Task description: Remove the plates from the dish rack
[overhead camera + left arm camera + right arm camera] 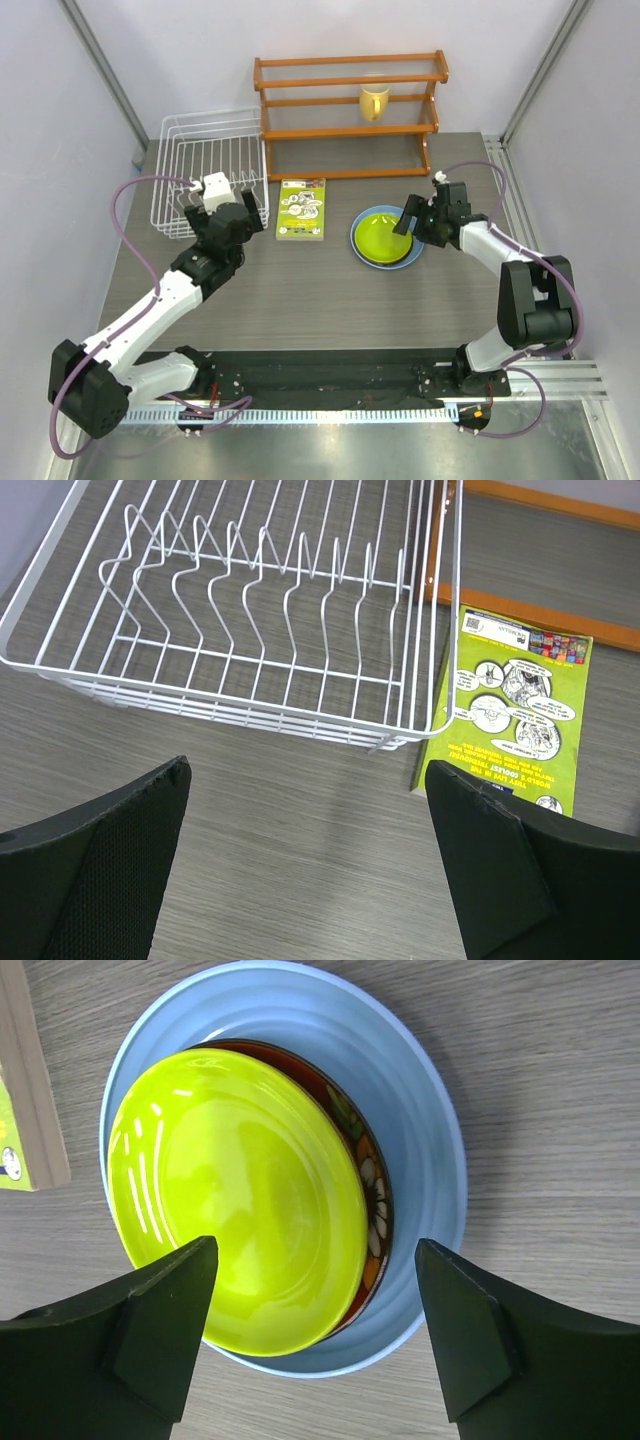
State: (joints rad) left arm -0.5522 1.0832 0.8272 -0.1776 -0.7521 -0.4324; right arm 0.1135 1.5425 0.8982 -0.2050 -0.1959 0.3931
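Observation:
The white wire dish rack [210, 165] stands at the back left with nothing between its tines [250, 600]. The plates sit stacked on the table right of centre: a lime green plate [230, 1190] on top, a dark red patterned one [372, 1190] under it, and a larger light blue one [420, 1120] at the bottom [385, 240]. My right gripper [412, 222] hovers over the stack's right edge, open [317, 1255], holding nothing. My left gripper [212, 208] hangs just in front of the rack's near edge, wide open [308, 780] over bare table.
A green booklet [301, 208] lies between rack and plates, its edge close to my left gripper's right finger [500, 850]. An orange wooden shelf [350, 100] with a yellow mug [374, 101] stands at the back. Walls close in on both sides.

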